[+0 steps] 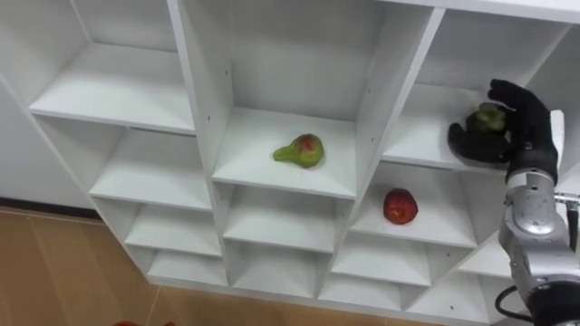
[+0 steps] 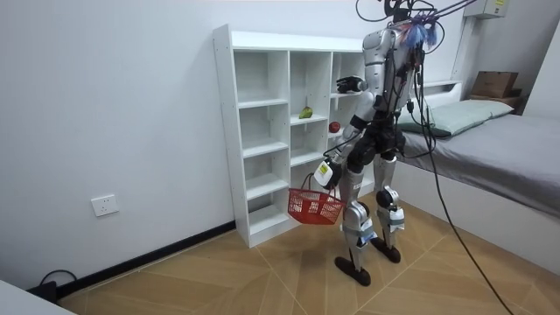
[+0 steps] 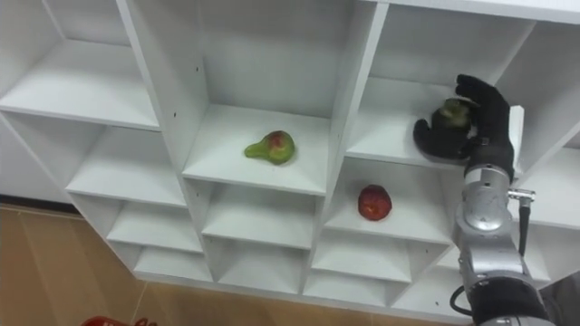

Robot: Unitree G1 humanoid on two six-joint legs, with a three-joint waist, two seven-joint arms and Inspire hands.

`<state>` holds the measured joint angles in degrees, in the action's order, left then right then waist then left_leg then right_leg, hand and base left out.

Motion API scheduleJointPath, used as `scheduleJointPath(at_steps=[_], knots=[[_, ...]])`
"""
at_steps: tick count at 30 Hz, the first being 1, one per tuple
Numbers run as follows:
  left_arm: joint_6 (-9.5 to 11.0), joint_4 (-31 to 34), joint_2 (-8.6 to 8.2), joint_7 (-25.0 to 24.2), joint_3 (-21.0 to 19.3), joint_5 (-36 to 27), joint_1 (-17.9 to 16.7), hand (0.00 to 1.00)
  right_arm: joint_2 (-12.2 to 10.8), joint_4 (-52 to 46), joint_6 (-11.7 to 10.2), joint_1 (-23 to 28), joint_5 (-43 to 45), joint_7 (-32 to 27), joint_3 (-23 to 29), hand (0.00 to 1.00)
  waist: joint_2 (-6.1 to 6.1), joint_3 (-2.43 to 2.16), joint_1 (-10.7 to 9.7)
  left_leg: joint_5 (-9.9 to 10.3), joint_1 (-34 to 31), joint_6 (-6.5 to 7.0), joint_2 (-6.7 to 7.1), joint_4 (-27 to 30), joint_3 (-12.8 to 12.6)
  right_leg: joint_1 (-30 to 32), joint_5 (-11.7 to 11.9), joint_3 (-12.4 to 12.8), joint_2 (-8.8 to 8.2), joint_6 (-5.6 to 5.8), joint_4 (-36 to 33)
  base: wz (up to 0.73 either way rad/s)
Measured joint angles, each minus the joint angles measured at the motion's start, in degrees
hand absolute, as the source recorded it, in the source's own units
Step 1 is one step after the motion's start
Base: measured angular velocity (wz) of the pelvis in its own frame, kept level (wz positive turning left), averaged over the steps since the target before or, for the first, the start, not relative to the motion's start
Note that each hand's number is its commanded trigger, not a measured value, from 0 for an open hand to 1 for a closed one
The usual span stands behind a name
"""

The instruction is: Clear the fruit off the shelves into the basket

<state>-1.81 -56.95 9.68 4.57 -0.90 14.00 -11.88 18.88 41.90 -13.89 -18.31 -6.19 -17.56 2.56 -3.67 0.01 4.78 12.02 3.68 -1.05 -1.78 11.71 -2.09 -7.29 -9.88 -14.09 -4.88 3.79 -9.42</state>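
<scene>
Step in hand, as judged: first pick of the collection; black right hand (image 1: 530, 122) is inside the upper right compartment of the white open-fronted shelf unit (image 1: 201, 109), fingers and thumb still closing round a small dull-green fruit (image 1: 489, 116) at the near edge of that board; whether the fruit has left the board, cannot tell.

Room view: robot stands upright close before the shelf unit, grey-covered bed (image 2: 516, 153) behind it; left hand (image 2: 325, 173) hangs low at its side, closed on the handle of a red mesh basket (image 2: 315, 206), which hangs clear of the floor; basket contents too small to read.

On the shelves besides: green pear with a red blush (image 1: 301, 150), lying on its side in the middle column, left of the fruit at the hand; round red apple (image 1: 400, 206) in the compartment directly under the hand; the two well apart, neither touched.

Next move, judged: close the hand on the fruit, then draw it straight out toward the near side, clear of the upright on its left and the board above; then carry it down and left to the basket, which hangs far below; release only over the basket mouth.

Fruit: small, roundish, dull green with darker brownish patches; largely covered by the fingers, so kind uncertain; likely firm, apt to roll if let go on the board.
</scene>
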Motion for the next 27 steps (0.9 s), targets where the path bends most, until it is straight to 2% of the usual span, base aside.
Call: scheduleJointPath(at_steps=[15, 21, 27], knots=[[0.58, -0.03, 0.0, 0.3, 0.0, -0.96, 0.09, 1.0, -0.1, -0.07, -0.53, 0.46, -0.05, -1.23, 1.12, 1.0, -0.04, 0.0, 0.09, 0.0, 0.28, -0.01, 0.03, -0.24, -0.02, 0.06, 0.05, 0.16, 0.08, -0.09, 0.77, 0.0], [1.13, -0.44, -0.01, 0.6, 0.07, -0.95, 0.1, 1.0, -0.22, 0.29, -1.38, 0.82, -0.06, -1.23, 1.11, 1.0, -0.07, 0.05, 0.11, 0.01, 0.39, -0.01, 0.03, -0.36, -0.03, -0.09, 0.05, 0.14, 0.08, -0.09, 0.77, 0.0], [1.68, -0.44, -0.12, 2.61, 0.32, -0.97, 0.05, 1.0, -1.03, -0.94, -1.62, 1.43, -5.96, -0.92, 1.22, 1.0, -0.1, 0.23, 0.04, 0.02, 0.53, -0.02, 0.02, -0.76, -0.22, -0.63, 0.05, 0.01, 0.08, -0.08, 0.79, 0.0]])
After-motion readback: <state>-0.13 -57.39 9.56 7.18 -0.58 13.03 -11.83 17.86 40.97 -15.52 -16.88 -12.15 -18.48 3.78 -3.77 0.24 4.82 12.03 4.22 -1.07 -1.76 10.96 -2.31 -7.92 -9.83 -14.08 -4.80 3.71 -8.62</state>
